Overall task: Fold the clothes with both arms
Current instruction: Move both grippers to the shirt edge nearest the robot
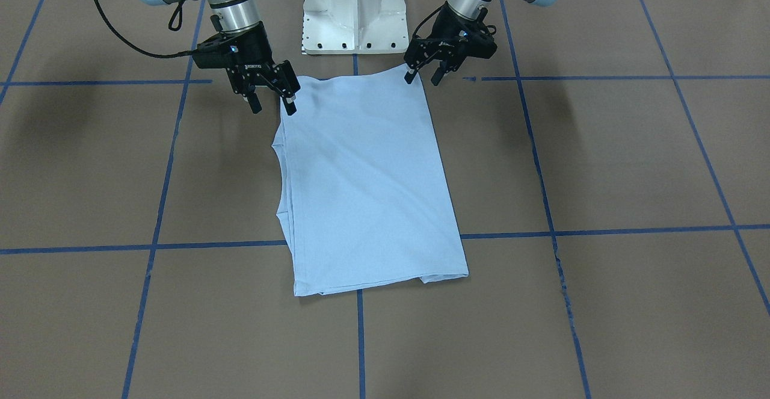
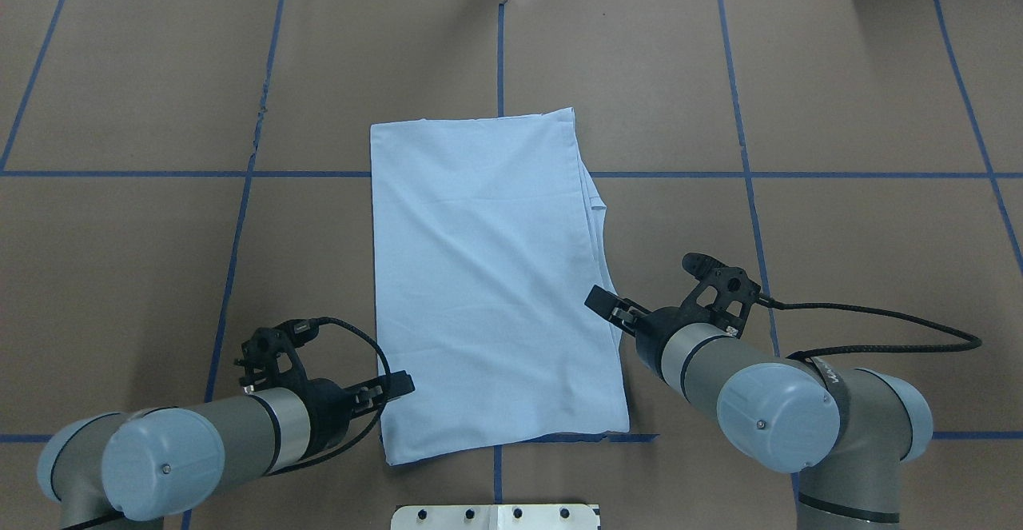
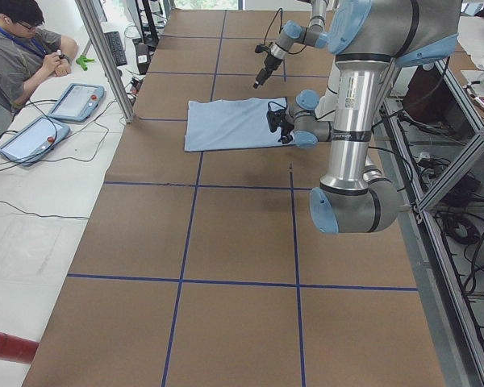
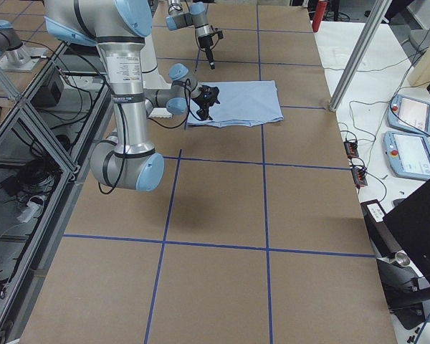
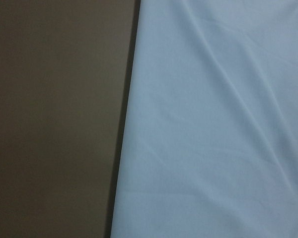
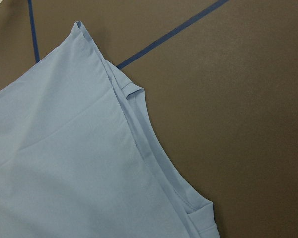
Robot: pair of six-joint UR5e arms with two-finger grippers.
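The clothes are one light blue T-shirt (image 1: 367,182) folded into a long rectangle and lying flat on the brown table, also seen from overhead (image 2: 487,274). Layered hems show along its side in the right wrist view (image 6: 139,144). My left gripper (image 1: 423,77) hovers open at the shirt's near corner on my left, one fingertip right at the cloth's edge. My right gripper (image 1: 274,108) is open at the opposite near corner, one fingertip over the shirt's edge. Neither holds anything. The left wrist view shows only the shirt's straight edge (image 5: 213,124) and bare table.
The white pedestal base (image 1: 354,8) stands just behind the shirt's near edge. Blue tape lines (image 1: 553,230) grid the brown table. A person sits at a side table with two tablets (image 3: 77,101) beyond an aluminium post (image 3: 105,56).
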